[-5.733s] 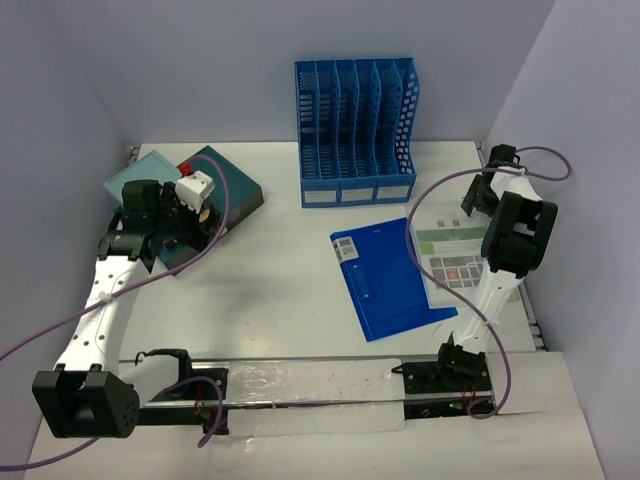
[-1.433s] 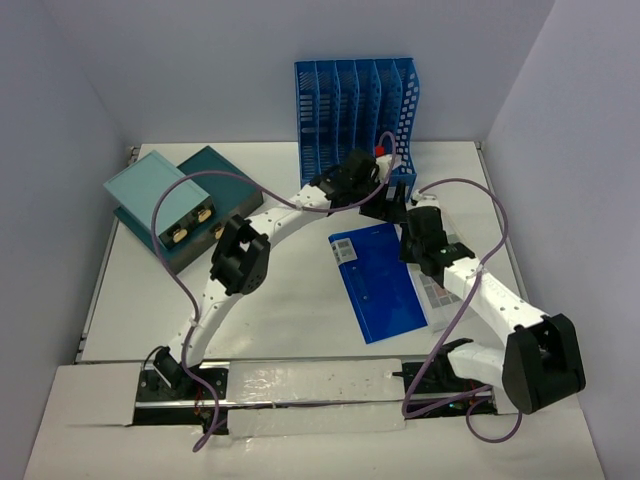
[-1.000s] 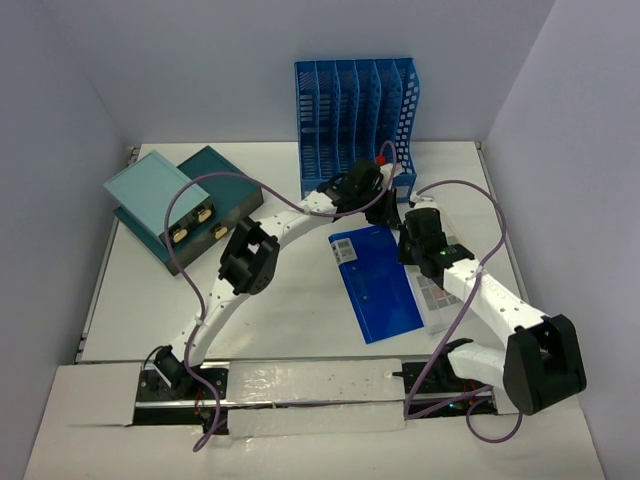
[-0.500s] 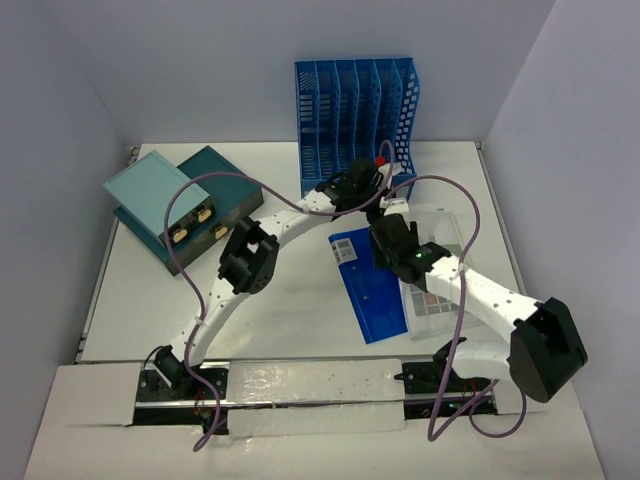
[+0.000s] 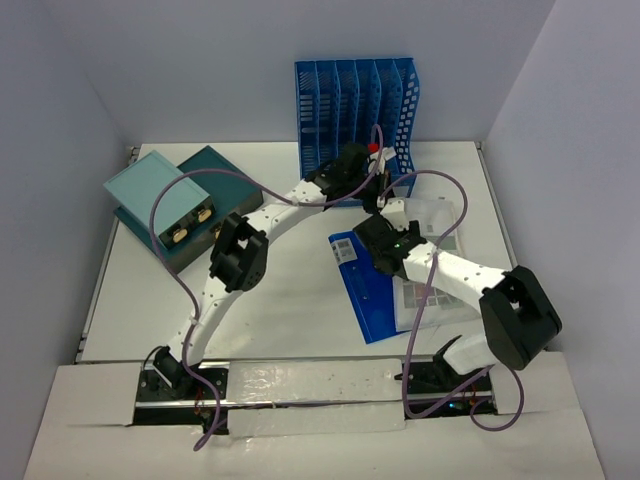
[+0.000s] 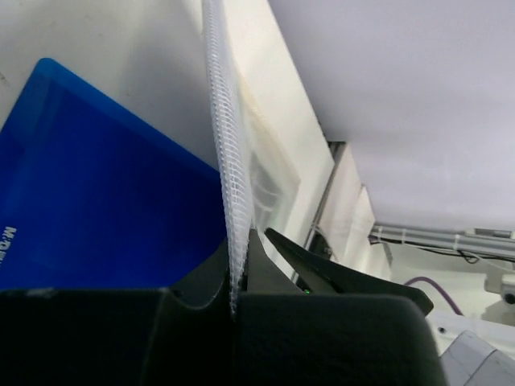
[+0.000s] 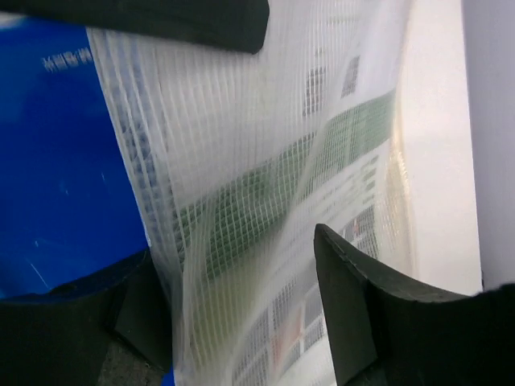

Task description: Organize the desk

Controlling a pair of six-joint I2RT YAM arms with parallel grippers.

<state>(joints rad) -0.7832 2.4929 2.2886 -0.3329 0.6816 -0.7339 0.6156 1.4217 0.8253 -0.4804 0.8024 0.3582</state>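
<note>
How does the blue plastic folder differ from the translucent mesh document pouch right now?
The blue plastic folder is opaque; the translucent mesh document pouch shows a printed sheet inside. The folder lies flat; the pouch's edge is pinched in the left gripper. Both are flat document holders.
</note>
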